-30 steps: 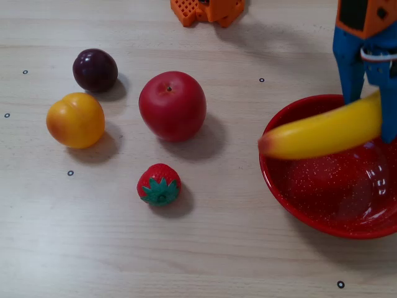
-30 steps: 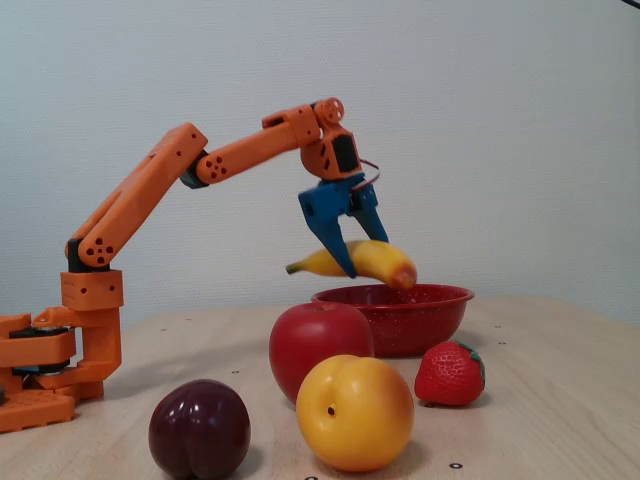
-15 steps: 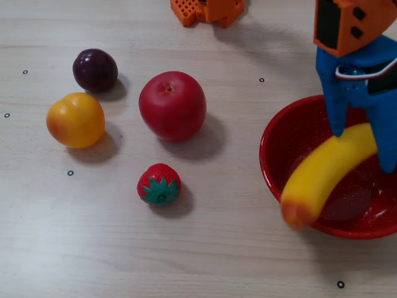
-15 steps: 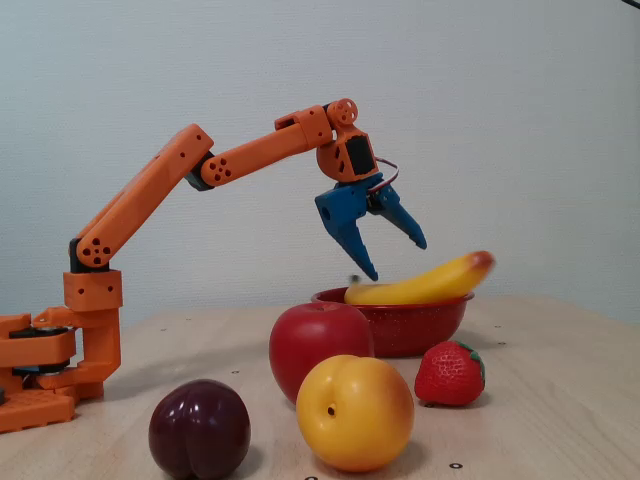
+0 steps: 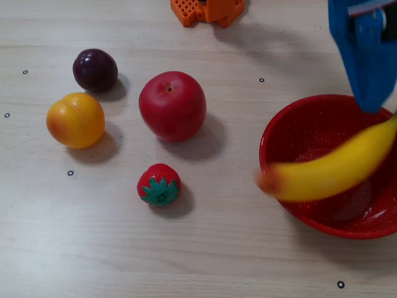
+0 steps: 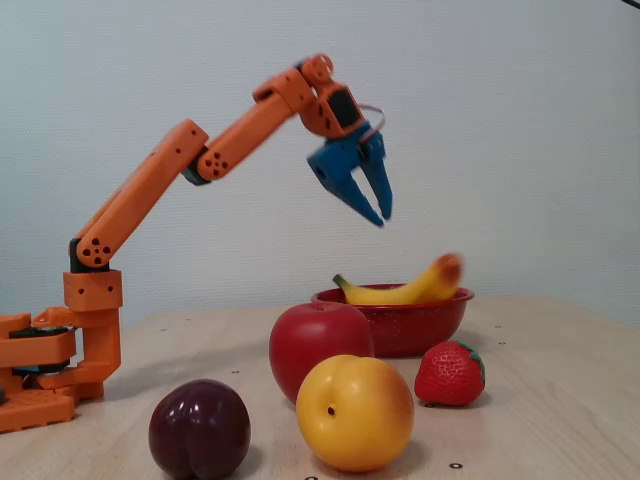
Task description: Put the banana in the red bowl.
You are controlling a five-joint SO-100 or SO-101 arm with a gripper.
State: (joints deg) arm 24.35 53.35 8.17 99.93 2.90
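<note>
the banana (image 5: 332, 172) lies across the red bowl (image 5: 291, 127), its orange-brown blunt end sticking out past the rim on the left of the top-down fixed view and its other end reaching the frame's right edge; it looks a little blurred there. in the side-on fixed view the banana (image 6: 405, 289) sits in the red bowl (image 6: 395, 320) with the dark stem tip low on the left and the blunt end raised above the rim on the right. the gripper (image 6: 380, 210) hangs in the air well above the bowl, clear of the banana, with its blue fingers only a little apart and nothing between them; in the top-down view only part of the gripper (image 5: 372, 102) shows at the upper right corner, over the bowl's far rim. the orange arm (image 6: 150, 195) reaches up and over from its base (image 6: 40, 370) at the left of the side view. on the wooden table (image 5: 205, 248) a red apple (image 5: 172, 105), a dark plum (image 5: 95, 69), a round orange-yellow fruit (image 5: 75, 120) and a strawberry (image 5: 159, 184) stand apart from each other, all to the left of the bowl in the top-down view, none touching it.
</note>
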